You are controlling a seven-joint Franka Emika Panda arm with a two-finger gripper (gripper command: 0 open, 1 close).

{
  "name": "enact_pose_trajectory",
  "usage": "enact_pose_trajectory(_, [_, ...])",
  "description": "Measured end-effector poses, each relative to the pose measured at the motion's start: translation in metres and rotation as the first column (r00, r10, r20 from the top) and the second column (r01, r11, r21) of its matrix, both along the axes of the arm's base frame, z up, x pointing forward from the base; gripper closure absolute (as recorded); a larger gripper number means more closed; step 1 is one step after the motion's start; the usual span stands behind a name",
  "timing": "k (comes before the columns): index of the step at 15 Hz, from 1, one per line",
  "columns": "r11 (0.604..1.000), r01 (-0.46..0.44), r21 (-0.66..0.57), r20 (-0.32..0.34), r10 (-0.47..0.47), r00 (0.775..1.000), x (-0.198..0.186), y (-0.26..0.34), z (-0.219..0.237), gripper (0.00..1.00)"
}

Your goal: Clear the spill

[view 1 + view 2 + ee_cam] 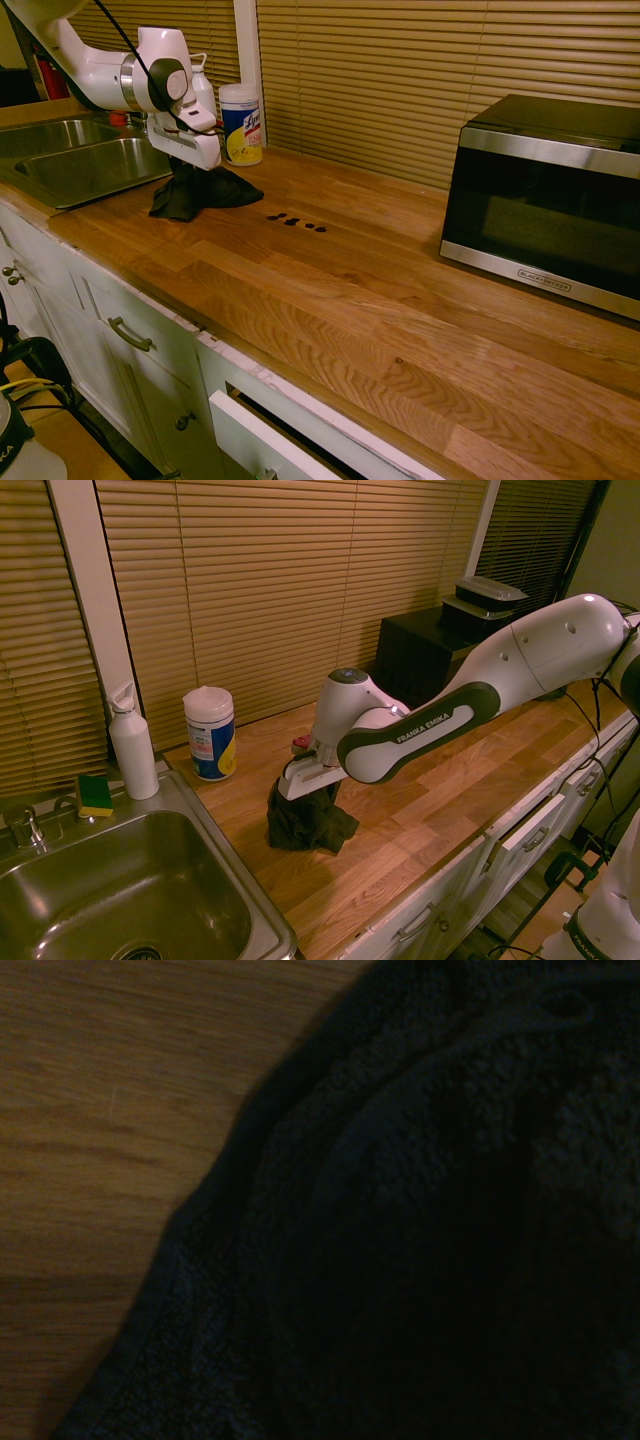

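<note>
1st ext view: we're looking at the white arm coming in from the upper left, w/ the end effector pointing straight down into the top of a black rag. The rag is bunching up into a peak under it, the rest spreading on the wooden worktop. We can't tell from here whether the fingers are apart or clamped, since the cloth is hiding the tips. The spill, a short row of tiny dark blots, is sitting on the worktop just beside the rag, on the side toward the microwave, not touching the cloth. A wipes canister is standing upright behind the rag, near the blinds. The sink is lying at the left.

2nd ext view: we're seeing the arm coming in from the right. The end effector is pressing down into the rag, which is hanging in a dark clump down to the worktop. Finger state is hidden here too. The spill isn't visible, the arm is blocking that spot. The wipes canister is standing near the rag, a white bottle and a sponge by the sink.

Wrist view: we're getting mostly dark rag texture, w/ bare worktop wood in one corner.
</note>
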State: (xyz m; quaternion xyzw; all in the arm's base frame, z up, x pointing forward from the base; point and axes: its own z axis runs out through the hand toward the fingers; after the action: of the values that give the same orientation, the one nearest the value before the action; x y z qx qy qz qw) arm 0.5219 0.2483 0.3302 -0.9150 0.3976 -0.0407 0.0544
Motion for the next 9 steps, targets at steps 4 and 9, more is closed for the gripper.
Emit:
enact_pose_trajectory(4, [1.000,-0.022,-0.012,-0.004,0.022,1.000,0.007,-0.011,0.000,1.00])
enact_pose_trajectory(9, [1.000,-0.001,-0.016,-0.005,0.001,1.000,0.022,-0.048,0.000,1.00])
